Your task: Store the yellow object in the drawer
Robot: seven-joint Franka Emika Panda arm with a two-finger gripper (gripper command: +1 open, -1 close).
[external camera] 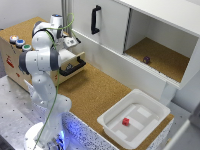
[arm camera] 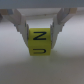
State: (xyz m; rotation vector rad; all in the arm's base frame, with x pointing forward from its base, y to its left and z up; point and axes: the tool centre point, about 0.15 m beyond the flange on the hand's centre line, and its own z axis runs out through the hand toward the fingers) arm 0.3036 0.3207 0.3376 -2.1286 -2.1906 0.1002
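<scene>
Gripper [arm camera: 39,31] clamps the yellow object [arm camera: 39,37] between its 2 fingers. Drawer [external camera: 70,64] stands pulled open approx. under the wrist, so the coming move is probably mostly downward.

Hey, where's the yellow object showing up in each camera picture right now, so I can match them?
Exterior view: the yellow block is not visible; the arm hides the end effector above the open pale-wood drawer.
Wrist view: yellow block at the picture's centre, lettered, between the fingers.
Shared landmark: none clearly; only the end effector links the views.
</scene>
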